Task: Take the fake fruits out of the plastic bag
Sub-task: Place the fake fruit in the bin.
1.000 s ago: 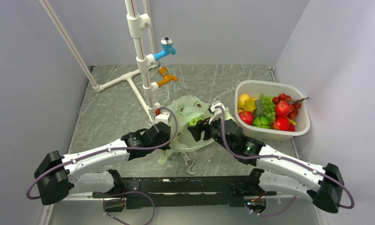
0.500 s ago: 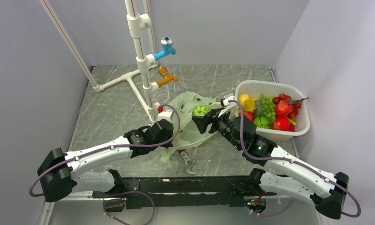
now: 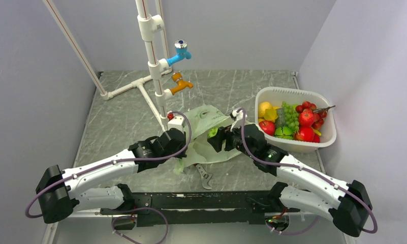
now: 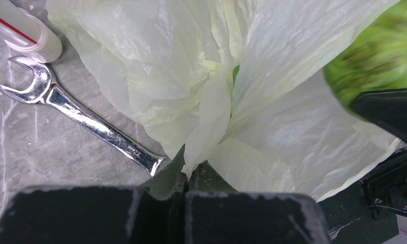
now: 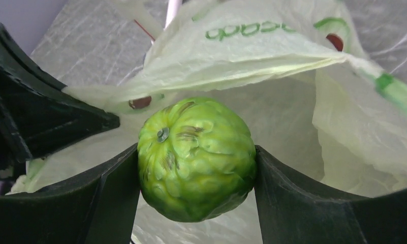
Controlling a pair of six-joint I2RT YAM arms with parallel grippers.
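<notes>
Green lettering [image 5: 241,29] printed on the plastic bag [image 3: 204,118] showed through the film but could not be read as a word. The bag lay crumpled on the table [image 3: 120,122] between the two arms, left of the white tub [image 3: 292,90]. The left gripper [image 4: 186,178] was clenched on a bunched fold of it. The right gripper [image 5: 196,152], jaws wide, clasped a bumpy green fruit [image 5: 191,168] at the bag's opening. Half a second before, that fruit was held further out from the arms' bases, and the bag stood puffier.
</notes>
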